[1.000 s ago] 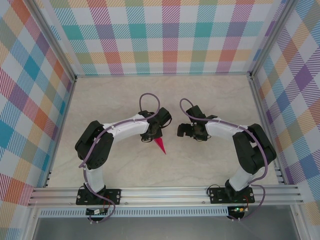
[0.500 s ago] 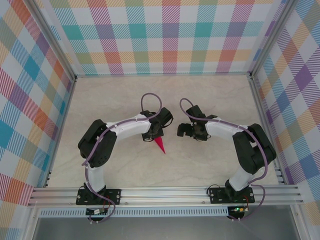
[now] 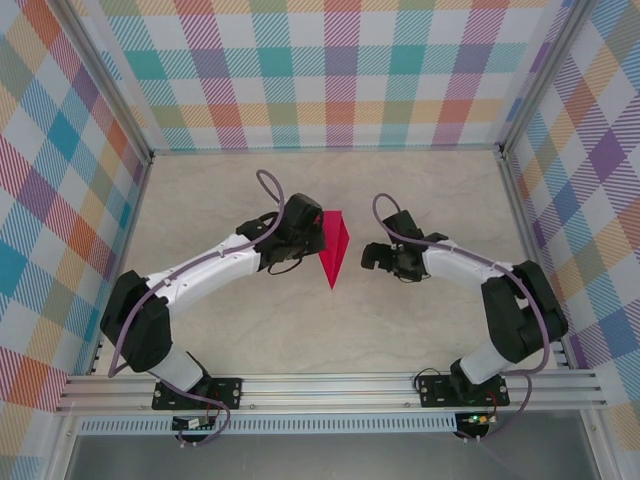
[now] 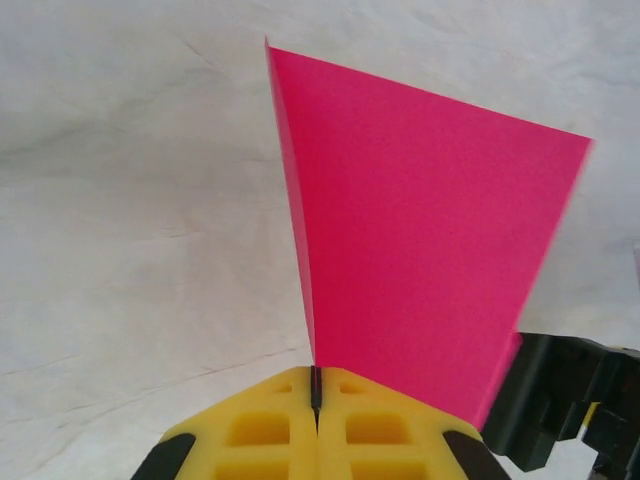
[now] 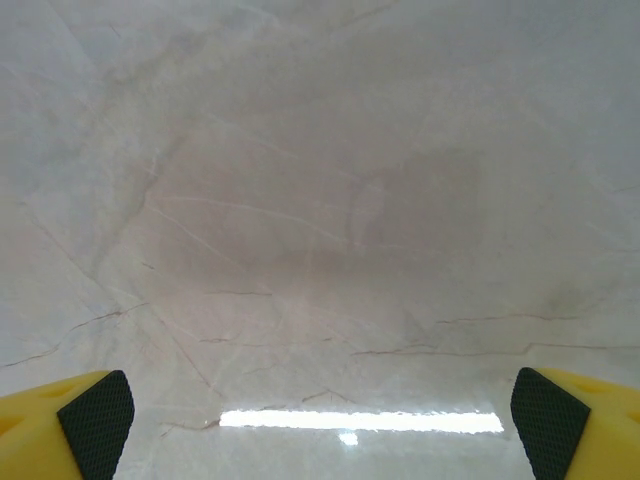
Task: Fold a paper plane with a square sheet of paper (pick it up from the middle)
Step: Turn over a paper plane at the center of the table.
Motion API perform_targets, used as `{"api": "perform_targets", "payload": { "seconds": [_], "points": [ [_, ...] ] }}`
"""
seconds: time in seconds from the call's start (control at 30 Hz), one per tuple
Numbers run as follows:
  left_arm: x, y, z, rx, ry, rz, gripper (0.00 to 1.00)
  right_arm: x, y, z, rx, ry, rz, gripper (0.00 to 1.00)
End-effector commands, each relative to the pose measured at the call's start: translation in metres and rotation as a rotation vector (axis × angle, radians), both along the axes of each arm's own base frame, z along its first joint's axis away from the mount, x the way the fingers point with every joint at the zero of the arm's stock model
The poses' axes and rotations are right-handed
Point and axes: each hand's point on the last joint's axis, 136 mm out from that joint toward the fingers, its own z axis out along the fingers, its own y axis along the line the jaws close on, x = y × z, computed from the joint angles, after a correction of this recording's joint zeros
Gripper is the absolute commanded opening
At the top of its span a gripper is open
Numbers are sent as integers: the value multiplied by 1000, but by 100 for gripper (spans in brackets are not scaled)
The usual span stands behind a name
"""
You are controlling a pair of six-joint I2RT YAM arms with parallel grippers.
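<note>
Plane, a pink dart, hangs over mid-table with its point toward the arm bases. The left gripper pinches its wide end. In the left wrist view the yellow fingers meet on the crease. The right gripper is just beside it, pads spread wide over bare table. The checked walls stand well apart.

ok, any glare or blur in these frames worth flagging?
Right wrist: bright glare strip on the table at bottom centre, with a soft dark shadow patch mid-frame. Left wrist: the paper plane is heavily saturated, with its right edge slightly smeared. Top external: even light, sharp, only faint shadows under the arms.
</note>
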Motion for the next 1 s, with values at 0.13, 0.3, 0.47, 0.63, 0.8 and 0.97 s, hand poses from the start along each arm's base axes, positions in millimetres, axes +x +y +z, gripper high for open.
{"api": "perform_targets", "payload": {
  "seconds": [0.13,0.3,0.47,0.63,0.8,0.97],
  "points": [
    [18,-46,-34,-310,18,-131,0,-6,-3,47,93,-115,17,100],
    [25,-54,-72,-360,89,-80,0,-21,27,70,249,-89,155,98],
    [30,-56,-92,-409,109,-47,0,-29,53,70,388,21,183,82],
    [25,-42,-115,-403,126,12,0,-31,67,60,404,78,181,67],
    [17,-27,-123,-365,120,40,0,-30,81,50,362,111,198,58],
    [11,-23,-129,-355,129,39,0,-29,94,42,300,121,222,52]
  ]
}}
